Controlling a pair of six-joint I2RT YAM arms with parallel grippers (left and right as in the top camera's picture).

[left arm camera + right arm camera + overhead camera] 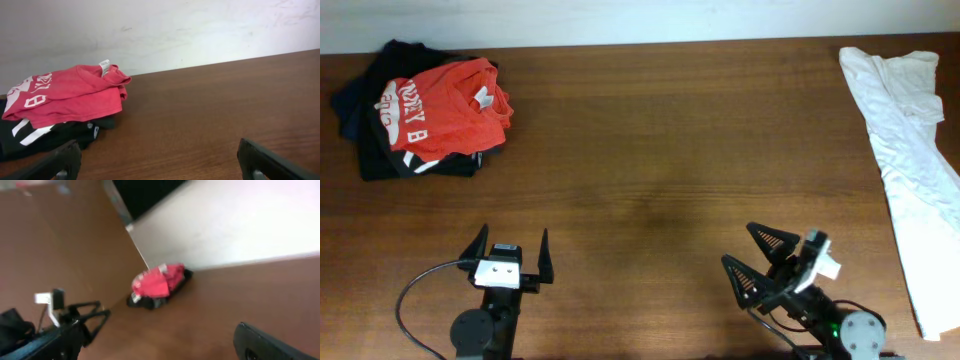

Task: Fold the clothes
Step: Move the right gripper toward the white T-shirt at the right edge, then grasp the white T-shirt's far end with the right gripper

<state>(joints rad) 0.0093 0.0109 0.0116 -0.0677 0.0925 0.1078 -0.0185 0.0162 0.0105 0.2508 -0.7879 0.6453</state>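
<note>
Left claw [514, 232] points ahead, right claw [737, 243] angles left, both spread.

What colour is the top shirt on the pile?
Red shirt with white letters, clearest in left wrist view.

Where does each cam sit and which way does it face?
Overhead: above the table, looking straight down; left gripper and right gripper at near edge.
Left wrist: low over table, facing the back wall; own fingers in bottom corners.
Right wrist: low, tilted, facing left; own finger bottom right.
Shared: red shirt in all three.
</note>
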